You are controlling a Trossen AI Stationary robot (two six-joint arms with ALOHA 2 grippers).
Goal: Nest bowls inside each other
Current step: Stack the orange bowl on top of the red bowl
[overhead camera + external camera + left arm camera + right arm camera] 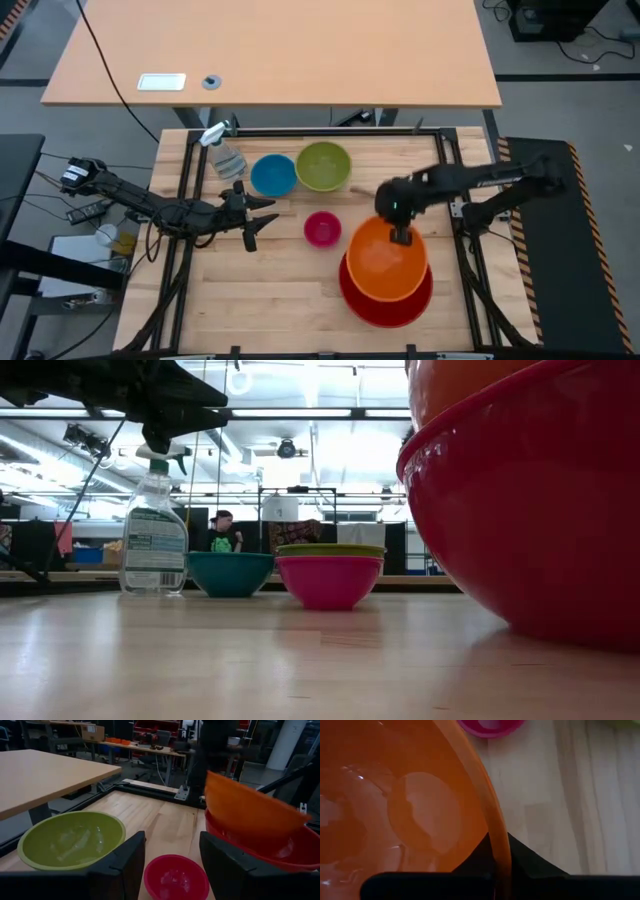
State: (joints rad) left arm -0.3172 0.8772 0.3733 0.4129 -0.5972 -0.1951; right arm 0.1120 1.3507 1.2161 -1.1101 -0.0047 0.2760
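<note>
The orange bowl (385, 262) sits tilted in the red bowl (388, 305) at the table's near right, with my right gripper (400, 236) shut on its rim. The pink bowl (322, 229) stands on the table at centre. Beyond it stand the lime green bowl (323, 166) and the blue bowl (272, 175). My left gripper (262, 218) hovers open and level, left of the pink bowl, with nothing between its fingers (125, 862). My right gripper pinches the orange bowl's rim (499, 851) on the bowl's far side, one finger inside the bowl and one outside. The fingers come steeply from above. The bowl hangs tilted, held side high (212, 777), its lower part down inside the red bowl (280, 852).
A clear spray bottle (225, 155) stands at the far left, beside the blue bowl. A black frame rail (320, 132) runs along the table's far edge. Bare wood lies at the near left (250, 300).
</note>
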